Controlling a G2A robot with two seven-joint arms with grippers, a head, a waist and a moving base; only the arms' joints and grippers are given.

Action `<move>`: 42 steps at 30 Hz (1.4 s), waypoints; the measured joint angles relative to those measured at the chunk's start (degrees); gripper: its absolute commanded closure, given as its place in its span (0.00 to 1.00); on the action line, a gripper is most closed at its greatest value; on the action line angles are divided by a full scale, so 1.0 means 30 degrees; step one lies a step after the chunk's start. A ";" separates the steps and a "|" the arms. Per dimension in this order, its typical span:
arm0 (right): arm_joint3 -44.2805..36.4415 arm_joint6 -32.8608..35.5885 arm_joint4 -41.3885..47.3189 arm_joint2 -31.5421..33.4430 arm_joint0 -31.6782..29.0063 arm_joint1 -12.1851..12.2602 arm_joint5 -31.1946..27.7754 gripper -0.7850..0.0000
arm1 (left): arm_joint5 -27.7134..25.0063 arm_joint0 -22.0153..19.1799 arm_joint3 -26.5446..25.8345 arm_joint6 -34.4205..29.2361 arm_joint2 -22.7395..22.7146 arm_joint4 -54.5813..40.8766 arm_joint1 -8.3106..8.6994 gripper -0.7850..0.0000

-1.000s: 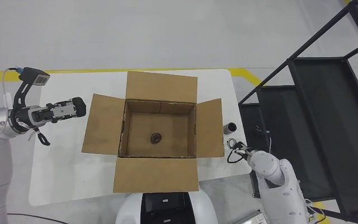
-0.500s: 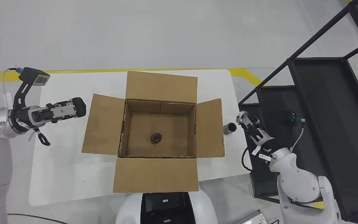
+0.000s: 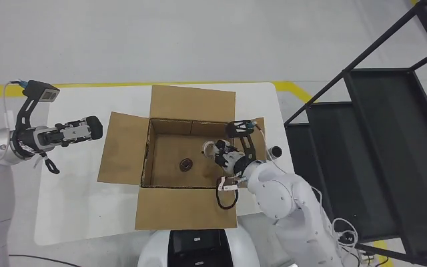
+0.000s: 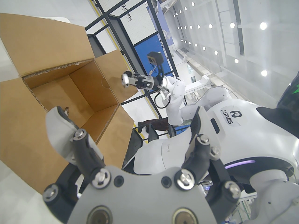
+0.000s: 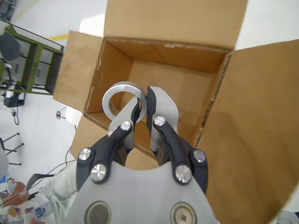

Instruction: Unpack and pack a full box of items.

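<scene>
One second ago beside the table, the right gripper now hangs above the box, fingers closed on a metal ring; packing it seems next.

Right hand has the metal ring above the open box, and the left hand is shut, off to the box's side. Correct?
Not quite: the left hand is open, not shut. The left wrist view shows its fingers spread wide with nothing between them. The rest holds: the right hand grips the metal ring above the open box, and the left hand is off to the box's side.
</scene>
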 measured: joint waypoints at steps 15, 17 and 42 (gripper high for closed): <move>0.9841 -0.0857 -0.4109 -0.6439 0.5842 -0.1631 0.5459 1.00 | 0.0000 0.0000 0.0000 0.0000 0.0000 0.0000 0.0000 0.00; 1.0410 -0.0857 -0.4182 -0.6810 0.6115 -0.1804 0.5747 1.00 | 0.0000 0.0000 0.0000 0.0000 0.0000 0.0000 0.0000 0.00; -0.2265 -0.0868 0.3960 0.0657 -0.1039 -0.0971 -0.1095 0.00 | 0.0000 0.0000 0.0000 0.0000 0.0000 0.0000 0.0000 0.00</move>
